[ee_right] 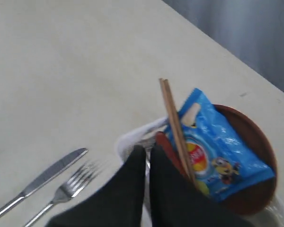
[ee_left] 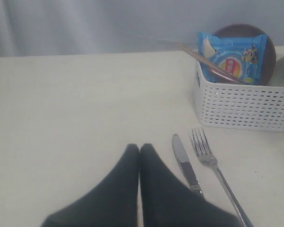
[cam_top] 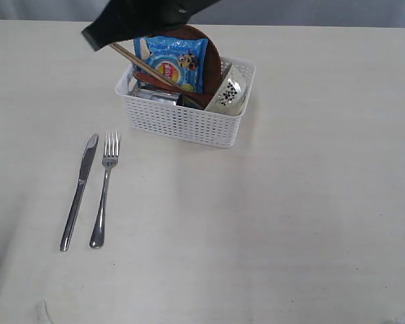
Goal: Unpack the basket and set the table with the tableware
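One white basket (cam_top: 182, 125) stands on the tabletop (cam_top: 290, 223). To its left and nearer lie two pieces of steel cutlery: one knife (cam_top: 79, 191) and one fork (cam_top: 102, 196). Inside the basket there are two wooden chopsticks (cam_top: 145, 67), one blue chips packet (cam_top: 172, 62), one round brown plate (cam_top: 212, 57) and one off-white bowl (cam_top: 231, 91) at the right end. One steel thing (cam_top: 155, 94) shows at the basket's left end, too hidden to name.
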Motion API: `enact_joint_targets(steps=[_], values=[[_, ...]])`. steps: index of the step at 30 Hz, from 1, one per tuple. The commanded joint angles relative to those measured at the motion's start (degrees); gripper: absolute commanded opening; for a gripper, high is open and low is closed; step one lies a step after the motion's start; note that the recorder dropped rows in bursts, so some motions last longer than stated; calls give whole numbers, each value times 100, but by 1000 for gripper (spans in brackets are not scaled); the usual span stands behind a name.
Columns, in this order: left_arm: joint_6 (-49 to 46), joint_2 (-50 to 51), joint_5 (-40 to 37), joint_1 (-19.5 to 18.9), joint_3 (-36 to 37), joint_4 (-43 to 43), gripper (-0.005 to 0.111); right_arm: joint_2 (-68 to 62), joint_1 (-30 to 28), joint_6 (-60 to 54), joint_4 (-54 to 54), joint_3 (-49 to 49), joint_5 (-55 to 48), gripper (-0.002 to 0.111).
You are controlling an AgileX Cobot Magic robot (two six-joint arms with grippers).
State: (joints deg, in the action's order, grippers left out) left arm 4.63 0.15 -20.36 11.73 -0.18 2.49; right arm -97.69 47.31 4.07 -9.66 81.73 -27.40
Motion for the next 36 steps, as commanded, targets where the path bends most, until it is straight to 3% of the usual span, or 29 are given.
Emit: enact_joint_targets(steps=[1, 7, 11, 15, 18, 21, 23, 27, 36], values=[[24, -15, 61, 29, 18, 52, 0, -180, -716, 127, -70, -12, -8, 4], [24, -15, 61, 29, 18, 52, 0, -485, -1481, 216, -70, 874, -1123, 5], [24, -15, 61, 29, 18, 52, 0, -717, -1522, -276, -39, 1387, -1538, 5], [24, -15, 61, 29, 18, 52, 0, -1075, -1522, -1482, 1161, 1840, -1909, 5], [24, -15, 61, 29, 18, 52, 0, -1362, -1522, -1910, 1436, 2146, -2163, 5], [24, -15, 61, 29, 18, 52, 0, -1623, -1522, -2076, 1424, 2461, -2342, 15], [24, -15, 61, 29, 18, 52, 0, -1785, -1522, -2184, 1541, 2695, -2516, 28], [24, -15, 61, 29, 18, 52, 0, -1989, -1450, -2959, 2474, 2885, -2666, 48], [24, -15, 61, 29, 18, 52, 0, -2520, -1052, -2934, 1874, 2885, -2260, 44]])
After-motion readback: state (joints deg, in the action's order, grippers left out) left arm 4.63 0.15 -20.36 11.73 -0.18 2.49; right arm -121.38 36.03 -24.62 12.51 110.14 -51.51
